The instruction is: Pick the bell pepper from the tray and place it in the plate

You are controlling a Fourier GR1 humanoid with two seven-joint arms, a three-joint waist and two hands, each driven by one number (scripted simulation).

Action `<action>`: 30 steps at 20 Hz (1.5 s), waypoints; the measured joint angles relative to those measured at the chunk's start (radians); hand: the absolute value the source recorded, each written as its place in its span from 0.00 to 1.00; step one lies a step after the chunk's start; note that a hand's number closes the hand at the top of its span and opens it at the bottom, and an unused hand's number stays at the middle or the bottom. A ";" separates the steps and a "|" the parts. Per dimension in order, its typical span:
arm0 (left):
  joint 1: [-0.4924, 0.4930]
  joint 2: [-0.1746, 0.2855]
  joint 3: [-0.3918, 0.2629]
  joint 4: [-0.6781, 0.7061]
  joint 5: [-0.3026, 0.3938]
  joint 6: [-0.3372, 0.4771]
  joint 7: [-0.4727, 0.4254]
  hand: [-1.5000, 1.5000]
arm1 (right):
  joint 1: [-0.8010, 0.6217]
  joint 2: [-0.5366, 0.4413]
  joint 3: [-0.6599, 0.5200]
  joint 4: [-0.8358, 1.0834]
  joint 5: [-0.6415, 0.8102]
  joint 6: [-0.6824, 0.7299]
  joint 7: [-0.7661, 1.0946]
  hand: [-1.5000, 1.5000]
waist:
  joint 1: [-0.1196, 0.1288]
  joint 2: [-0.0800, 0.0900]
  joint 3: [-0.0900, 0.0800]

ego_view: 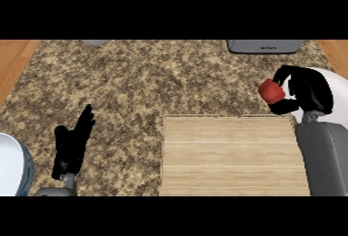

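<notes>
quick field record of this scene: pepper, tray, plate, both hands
bell pepper: red, held off the tray, at the plate's left side
right robot hand: curled round the bell pepper, over the plate
plate: white, right of the view, past the tray's far corner
tray: light wood, flat on the counter
left robot hand: open, resting at lower left

counter (136,78): brown speckled stone look, mottled, matt.
tray (228,156): pale wood, grain running across, smooth, matt.
bell pepper (272,91): red skin, smooth, faint sheen.
plate (329,83), upper right of frame: white, smooth, unpatterned.
left hand (71,147): black, matt.
right hand (306,90): black, matt.
right forearm (326,156): grey casing, smooth, plastic look.
</notes>
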 measured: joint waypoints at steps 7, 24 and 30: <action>0.003 0.007 0.012 -0.007 0.000 -0.011 0.011 0.50 | -0.024 -0.032 -0.093 -0.079 0.002 -0.120 0.103 1.00 | 0.000 -0.002 -0.001; -0.037 -0.022 0.023 0.018 -0.023 -0.027 0.013 0.50 | -0.166 -0.290 -0.267 0.514 -0.097 -0.308 -0.042 1.00 | 0.017 0.004 0.000; -0.059 -0.019 0.033 0.029 -0.022 -0.036 0.016 0.50 | -0.229 -0.367 -0.285 0.758 -0.111 -0.262 -0.111 1.00 | 0.028 0.010 0.001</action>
